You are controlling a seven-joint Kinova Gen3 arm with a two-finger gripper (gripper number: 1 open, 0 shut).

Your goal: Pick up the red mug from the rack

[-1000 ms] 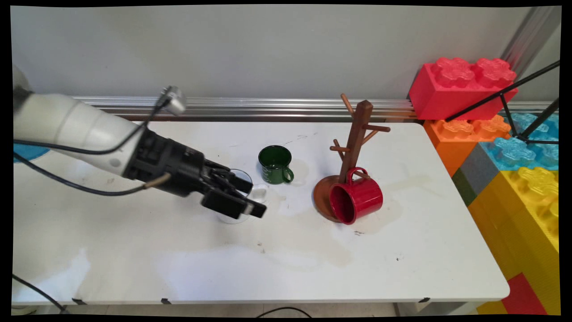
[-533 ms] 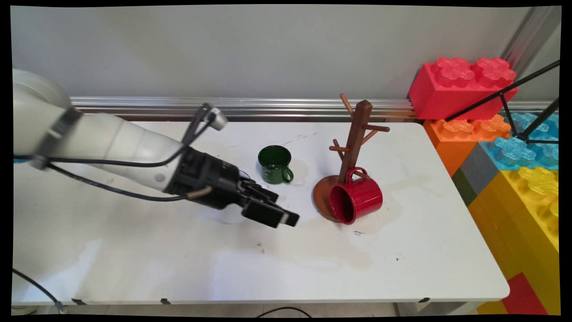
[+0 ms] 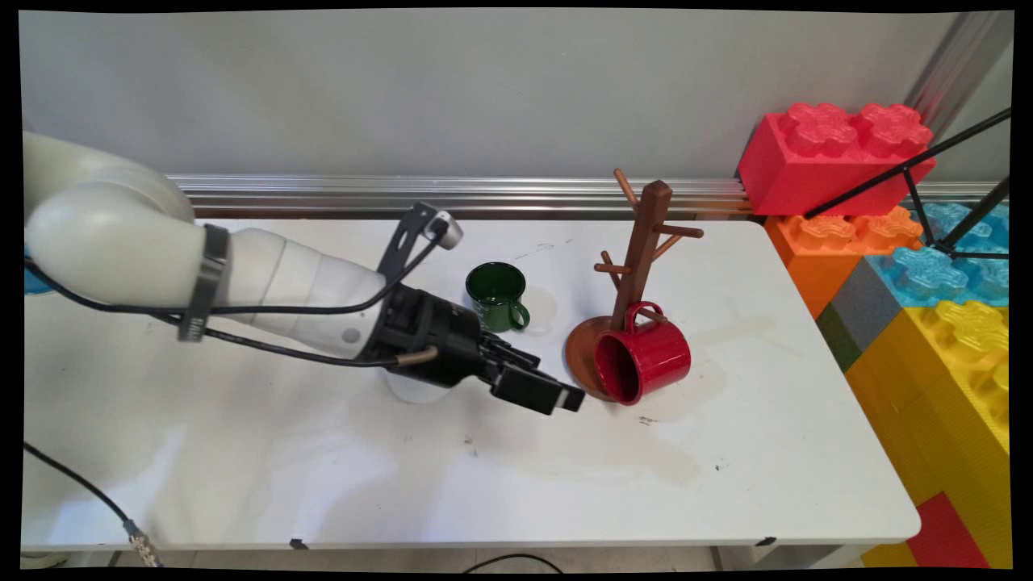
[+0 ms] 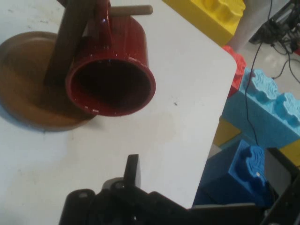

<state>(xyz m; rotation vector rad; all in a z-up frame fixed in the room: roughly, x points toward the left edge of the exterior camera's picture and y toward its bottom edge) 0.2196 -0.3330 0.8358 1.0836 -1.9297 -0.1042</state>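
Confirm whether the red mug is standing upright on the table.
No. The red mug hangs by its handle from a peg of the wooden mug tree, tipped sideways.

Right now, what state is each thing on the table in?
Red mug: hung by its handle on a low peg, mouth facing the pincer.
Mug tree: upright on its round base, other pegs bare.
Green mug: upright, apart from the tree.
Pincer: low over the table beside the red mug, holding nothing.
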